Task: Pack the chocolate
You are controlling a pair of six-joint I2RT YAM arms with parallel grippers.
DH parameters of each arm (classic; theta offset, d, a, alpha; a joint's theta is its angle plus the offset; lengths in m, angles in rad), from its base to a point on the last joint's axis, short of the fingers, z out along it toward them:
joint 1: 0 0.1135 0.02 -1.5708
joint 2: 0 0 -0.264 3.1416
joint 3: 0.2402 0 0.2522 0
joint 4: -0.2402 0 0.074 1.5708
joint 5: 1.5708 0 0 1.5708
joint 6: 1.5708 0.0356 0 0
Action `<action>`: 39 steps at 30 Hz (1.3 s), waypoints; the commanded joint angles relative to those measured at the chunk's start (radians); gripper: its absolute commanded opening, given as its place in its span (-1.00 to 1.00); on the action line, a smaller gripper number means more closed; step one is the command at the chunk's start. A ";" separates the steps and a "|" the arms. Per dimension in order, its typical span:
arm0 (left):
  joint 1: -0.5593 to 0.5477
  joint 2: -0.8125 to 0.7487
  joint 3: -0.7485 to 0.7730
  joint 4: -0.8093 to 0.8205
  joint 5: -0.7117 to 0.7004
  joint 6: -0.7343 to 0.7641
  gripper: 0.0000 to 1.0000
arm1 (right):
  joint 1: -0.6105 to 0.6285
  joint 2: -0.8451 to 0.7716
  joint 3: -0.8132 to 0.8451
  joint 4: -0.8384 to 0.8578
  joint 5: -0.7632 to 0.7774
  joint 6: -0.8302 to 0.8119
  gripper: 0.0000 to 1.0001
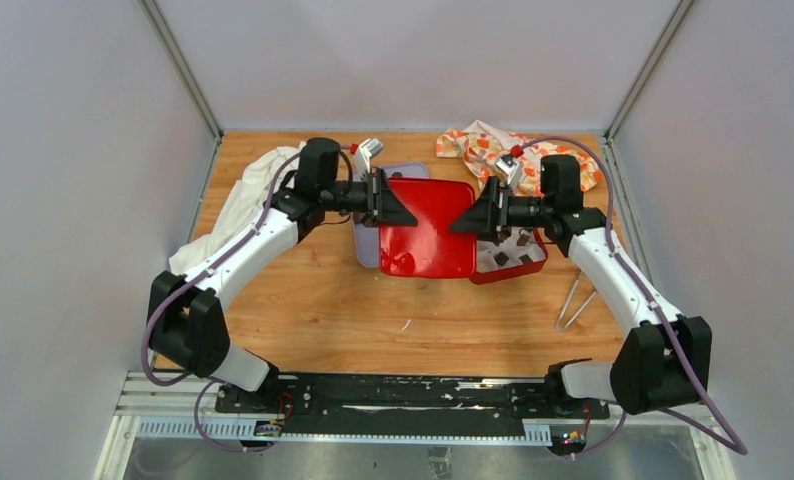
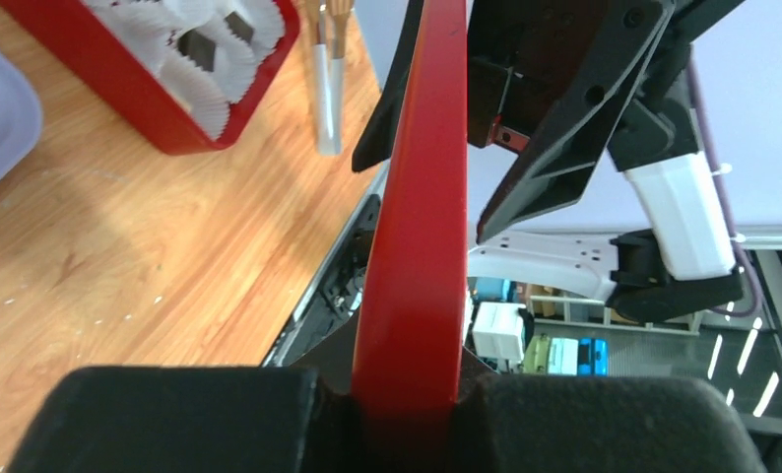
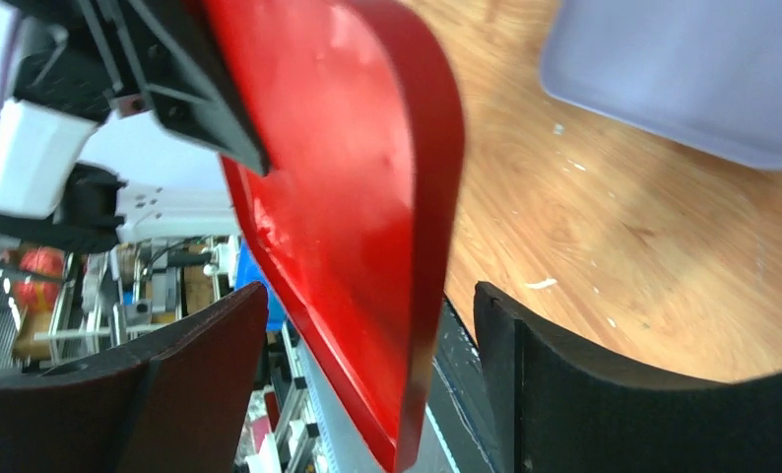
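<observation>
Dark chocolate pieces [image 1: 500, 258] [image 2: 198, 47] sit in white paper cups inside a red box [image 1: 521, 268] [image 2: 161, 108] at the right of the table. A red lid [image 1: 428, 225] [image 2: 412, 246] [image 3: 358, 197] hangs above the table between both arms, partly over the box. My left gripper [image 1: 398, 205] [image 2: 407, 404] is shut on the lid's left edge. At the lid's right edge my right gripper [image 1: 473, 215] [image 3: 367, 374] is open, its fingers standing apart on either side of the rim without touching it.
A lavender tray [image 1: 366, 250] [image 3: 683, 69] lies under the lid's left side. Metal tongs [image 1: 576, 300] [image 2: 326, 89] rest right of the box. A white cloth [image 1: 238, 200] lies at the left and a patterned cloth [image 1: 493, 145] at the back.
</observation>
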 commanded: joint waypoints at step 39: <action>0.278 -0.070 0.140 -0.209 -0.034 0.193 1.00 | -0.106 0.178 0.760 -1.012 0.857 -0.357 -1.00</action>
